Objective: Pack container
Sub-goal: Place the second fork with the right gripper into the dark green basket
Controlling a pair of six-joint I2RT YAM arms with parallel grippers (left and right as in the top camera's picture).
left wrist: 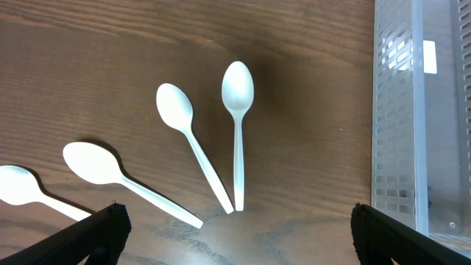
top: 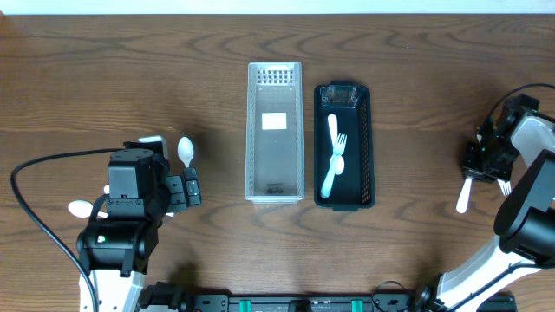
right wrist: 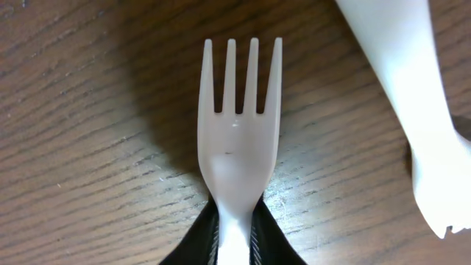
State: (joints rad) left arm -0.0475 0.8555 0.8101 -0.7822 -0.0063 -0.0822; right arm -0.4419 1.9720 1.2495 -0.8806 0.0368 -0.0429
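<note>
Your right gripper (right wrist: 235, 221) is pinched tight on the handle of a white plastic fork (right wrist: 239, 154). Its dark fingers (right wrist: 195, 239) press in from both sides just below the neck, and the tines point away from the wrist. The fork lies flat on the wooden table (top: 416, 69), far out on the right side and well apart from both containers. A second white utensil (right wrist: 412, 110) lies just beside it (you cannot tell what kind from the wrist view).

Your left gripper (left wrist: 237, 221) stands as wide as it goes and holds nothing. It hovers over four white spoons (left wrist: 238, 88) fanned out on the table, bowls away from the wrist and handles running back towards the fingers.

In the middle of the table, the clear container (top: 275, 130) and the black container (top: 343, 146) stand side by side, long edges nearly touching. The black one has white cutlery (top: 334, 160) lying lengthwise in it: a spoon and a fork. The clear one shows only a pale label on its floor. Its slotted wall is at the right edge of the left wrist view, near the spoons.
</note>
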